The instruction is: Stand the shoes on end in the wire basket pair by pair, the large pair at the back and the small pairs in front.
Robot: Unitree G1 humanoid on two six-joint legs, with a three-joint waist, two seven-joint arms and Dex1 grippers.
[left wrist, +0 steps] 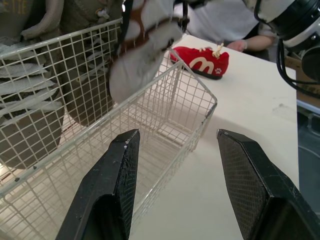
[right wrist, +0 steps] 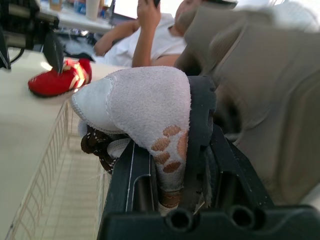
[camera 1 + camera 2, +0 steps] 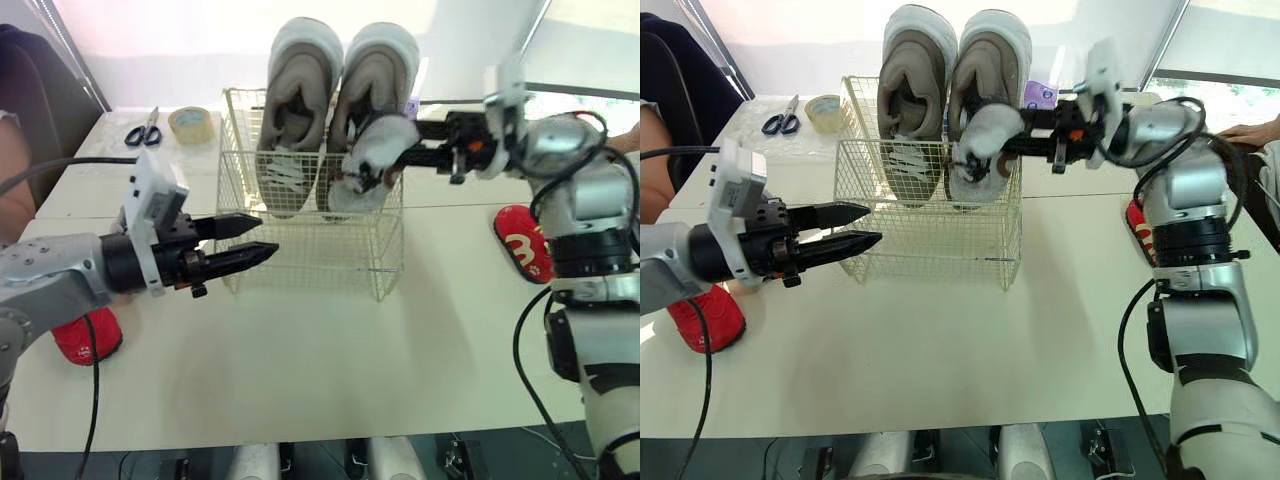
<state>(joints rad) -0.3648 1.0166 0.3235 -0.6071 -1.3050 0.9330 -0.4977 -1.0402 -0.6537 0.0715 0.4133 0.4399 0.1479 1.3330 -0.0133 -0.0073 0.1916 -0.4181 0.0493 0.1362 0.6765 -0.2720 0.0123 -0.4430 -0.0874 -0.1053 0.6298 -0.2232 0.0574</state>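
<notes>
- Wire basket [image 3: 320, 265]: stands at the centre of the frame on the table [image 3: 330, 380]. The large grey pair [image 3: 300, 100] is already on end along its back wall, soles towards the top of the frame.
- Small white shoe [image 3: 372, 160]: hangs just right of centre, above the basket's front right part and directly in front of the right-hand large shoe. Whether the two touch cannot be told.
- Right gripper [image 3: 385, 165]: clenched on the small white shoe. The right wrist view shows the fingers clamped across the shoe's body, one of them on the dark sole.
- Risk 1: the shoe may swing or slip on the way down and land flat instead of on end.
- Risk 2: a descent too close to the back row may push the large shoe over.
- Risk 3: the dangling brown lace or the toe may catch on the wire rim.
- Left gripper [image 3: 268, 236]: released, jaws spread, empty, at centre left near the basket's front left corner. A forward drift may shove the basket out from under the shoe.
- Red shoes: one at lower left [image 3: 88, 335], one at centre right [image 3: 522, 240], well apart, so the pair may be split when loaded.
</notes>
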